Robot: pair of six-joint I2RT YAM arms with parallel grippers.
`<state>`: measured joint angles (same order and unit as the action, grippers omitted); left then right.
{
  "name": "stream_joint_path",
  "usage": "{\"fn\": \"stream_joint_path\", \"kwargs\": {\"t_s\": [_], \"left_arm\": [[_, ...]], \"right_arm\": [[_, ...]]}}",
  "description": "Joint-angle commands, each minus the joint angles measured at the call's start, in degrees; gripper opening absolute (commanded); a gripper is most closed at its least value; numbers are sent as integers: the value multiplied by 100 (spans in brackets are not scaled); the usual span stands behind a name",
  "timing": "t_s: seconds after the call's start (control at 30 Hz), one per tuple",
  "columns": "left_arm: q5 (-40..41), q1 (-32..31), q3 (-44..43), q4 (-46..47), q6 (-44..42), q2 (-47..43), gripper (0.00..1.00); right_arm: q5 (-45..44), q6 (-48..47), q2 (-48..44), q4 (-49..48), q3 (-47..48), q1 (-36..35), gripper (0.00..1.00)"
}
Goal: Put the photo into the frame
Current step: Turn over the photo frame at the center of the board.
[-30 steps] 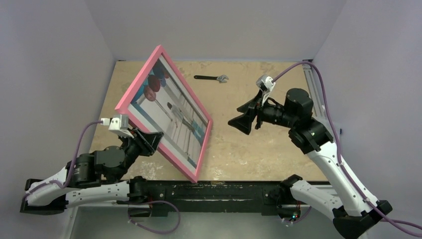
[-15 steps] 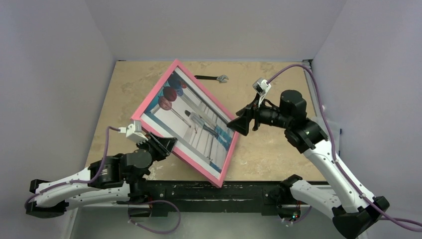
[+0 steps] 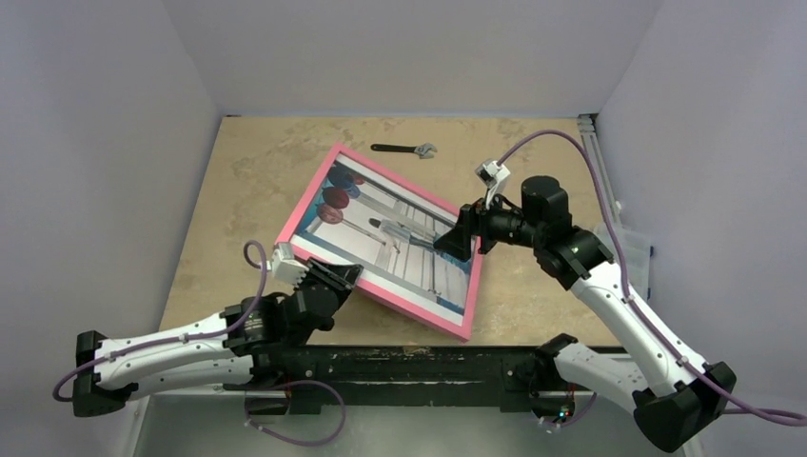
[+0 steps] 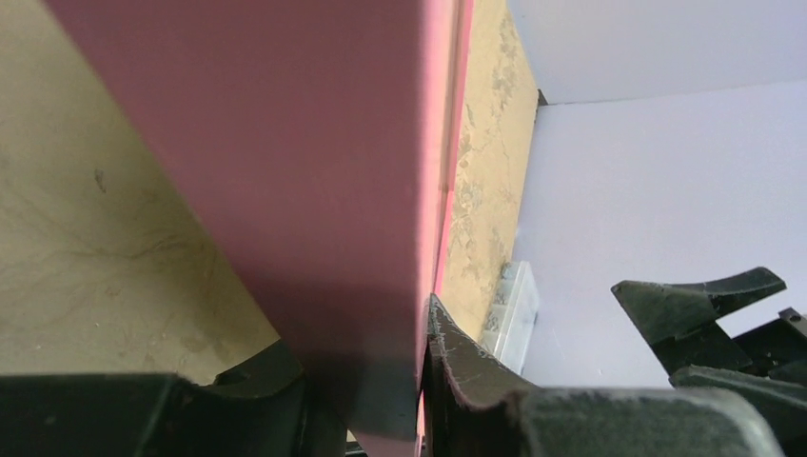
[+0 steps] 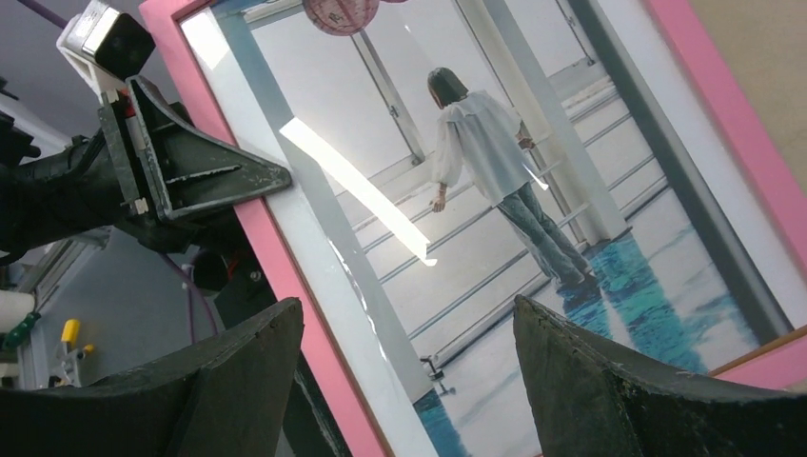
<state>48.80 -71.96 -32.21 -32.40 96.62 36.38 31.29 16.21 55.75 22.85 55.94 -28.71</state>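
Pink picture frame [image 3: 305, 195], photo [image 3: 400, 243] behind pane, picture side up, askew over bench [image 3: 542, 286] centre. Left claw [image 3: 333, 279] clenched on frame's near-left rim, that side lifted off bench. Right claw [image 3: 455, 238] released, fingers wide apart, at frame's right corner over pane; contact unclear. Black adjustable wrench [image 3: 404, 149] lies near far edge, apart from frame.

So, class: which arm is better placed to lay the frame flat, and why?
Left. The left gripper is shut on the pink near edge of the frame; the right gripper hangs open over the pane, gripping nothing.
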Motion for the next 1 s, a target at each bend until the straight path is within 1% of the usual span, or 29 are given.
{"fn": "stream_joint_path", "kwargs": {"t_s": [0.0, 0.07, 0.2, 0.33, 0.4, 0.53, 0.67, 0.9, 0.97], "left_arm": [[-56, 33, 396, -870, 140, 584, 0], [-111, 34, 559, -705, 338, 729, 0], [-267, 91, 916, -7, 390, 1031, 0], [-381, 156, 941, 126, 544, 1499, 0], [-448, 200, 884, 185, 565, 1782, 0], [-655, 302, 600, 268, 398, 2394, 0], [-962, 473, 361, 516, 46, 2941, 0], [-1606, 870, -57, 872, -476, 3853, 0], [-1873, 1044, -219, 904, -751, 4143, 0]], "right_arm": [[-355, 37, 33, 50, -88, -1, 80], [-486, 32, 97, 83, -137, -2, 80], [-792, 47, 225, 115, -258, -3, 80], [-1246, 156, 341, 178, -412, 7, 80], [-1702, 269, 390, 332, -442, 14, 80], [-2451, 465, 372, 518, -566, 39, 80], [-2833, 576, 373, 609, -712, 77, 80], [-3111, 794, 470, 684, -966, 251, 80], [-3111, 834, 487, 705, -1013, 341, 80]]}}
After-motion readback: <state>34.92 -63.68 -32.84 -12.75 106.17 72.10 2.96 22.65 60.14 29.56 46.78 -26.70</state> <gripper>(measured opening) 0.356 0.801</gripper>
